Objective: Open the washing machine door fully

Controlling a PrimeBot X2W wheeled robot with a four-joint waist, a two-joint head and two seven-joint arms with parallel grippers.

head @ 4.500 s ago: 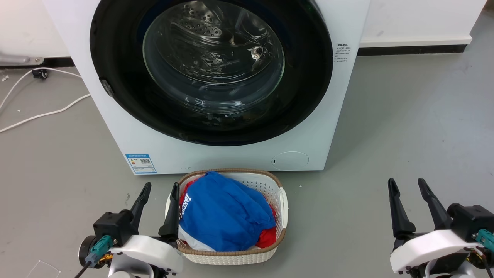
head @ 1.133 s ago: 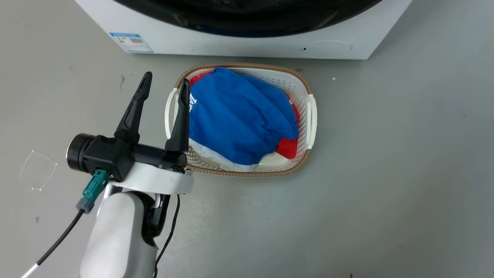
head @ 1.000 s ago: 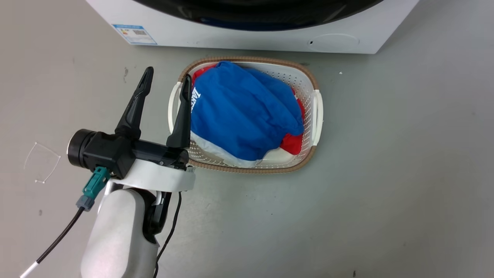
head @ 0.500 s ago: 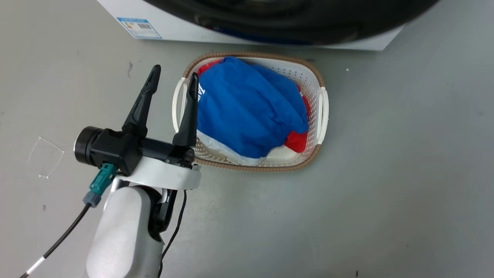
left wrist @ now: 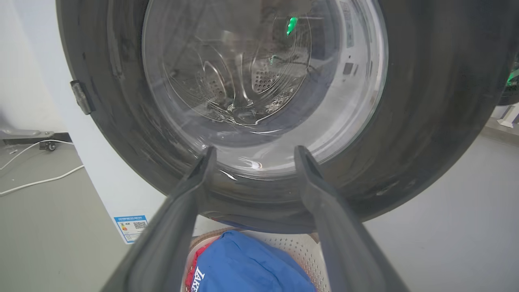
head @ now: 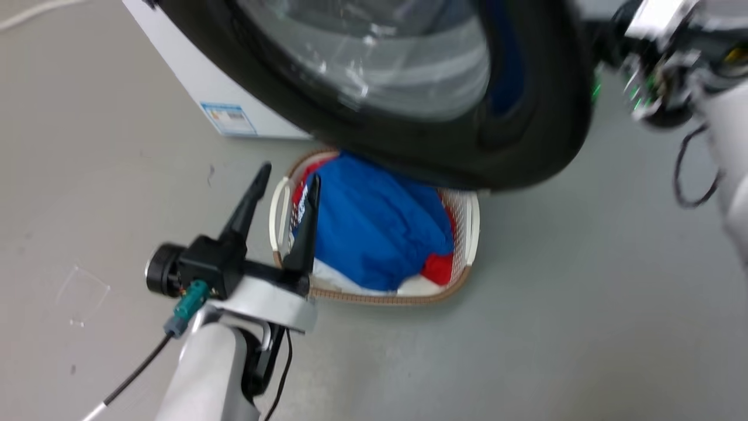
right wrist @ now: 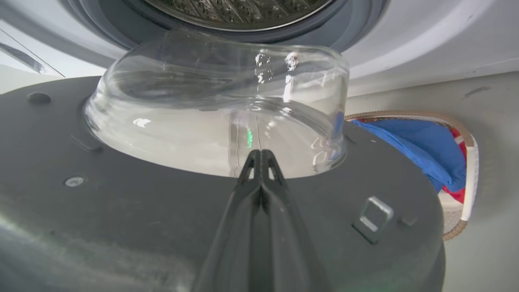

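Observation:
The washing machine door [head: 514, 134], a glossy black disc with a glass window [head: 380, 64], stands swung out from the white washing machine [head: 193, 76] and hangs over the basket. In the right wrist view I look at the door's dark inner face [right wrist: 121, 202] with its bulging glass bowl [right wrist: 215, 117] and latch loop [right wrist: 373, 219]; the drum mouth [right wrist: 243, 12] lies beyond. My right gripper [right wrist: 261, 153] is shut, empty, its tips at the bowl's base. My left gripper [head: 286, 175] is open beside the basket, facing the door's front [left wrist: 425, 121], apart from it.
A white laundry basket [head: 470, 222] with blue cloth [head: 380, 234] and red cloth sits on the grey floor under the door's lower edge. My right arm's wrist [head: 654, 52] is at the door's right rim. A white cable [left wrist: 36, 182] lies on the floor left of the machine.
The head camera has turned. The door, shut against the machine earlier, now stands swung out over the basket, with my right arm at its rim. My left gripper stays open.

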